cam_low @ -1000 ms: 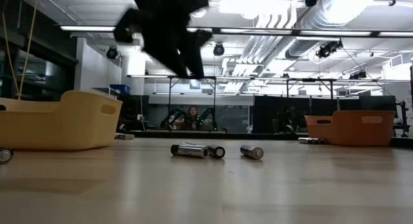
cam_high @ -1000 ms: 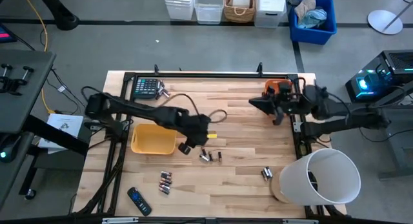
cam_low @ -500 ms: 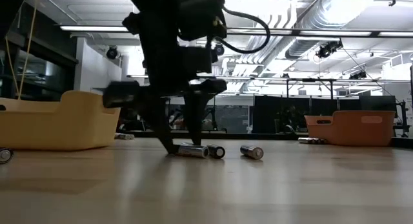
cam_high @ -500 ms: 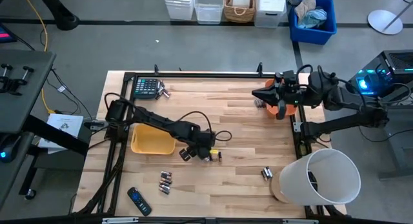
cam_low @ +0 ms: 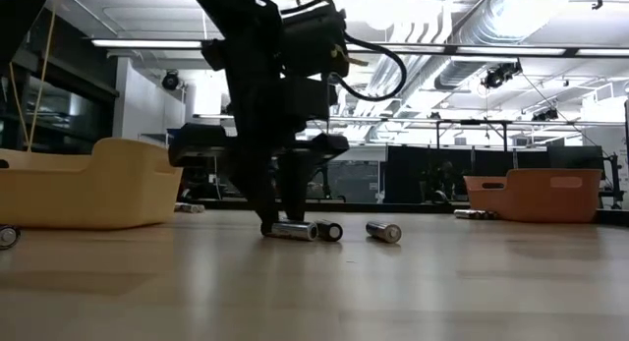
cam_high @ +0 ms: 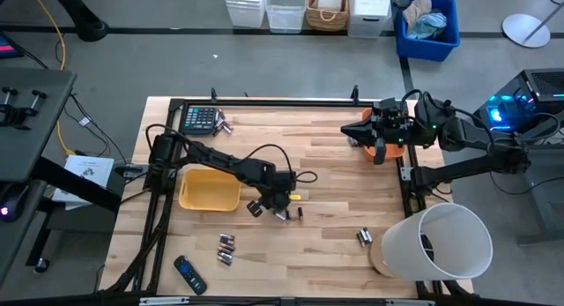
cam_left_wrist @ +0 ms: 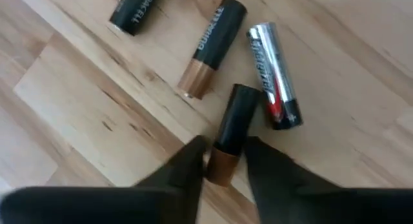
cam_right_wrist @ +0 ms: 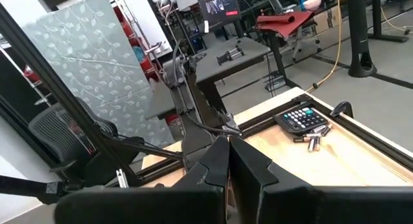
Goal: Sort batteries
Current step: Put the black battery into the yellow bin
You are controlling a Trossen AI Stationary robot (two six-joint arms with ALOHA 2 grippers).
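Down on the table (cam_high: 335, 182), we had the left end effector (cam_left_wrist: 222, 161) straddling a copper-tipped battery (cam_left_wrist: 229, 133), its length running toward 12 o'clock; grip not yet certain.

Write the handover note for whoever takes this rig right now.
Left claw: down mid-table, shut on the copper end of a black-and-copper battery that lies on the wood.
Right claw: shut, nothing held, hovering by the orange bin.
Batteries: three more beside the left claw, a group near the front edge, a pair at front right, a few by the calculator.
Done: no batteries show in the yellow bin.
Left: lift this one, bin it, then sort the rest.
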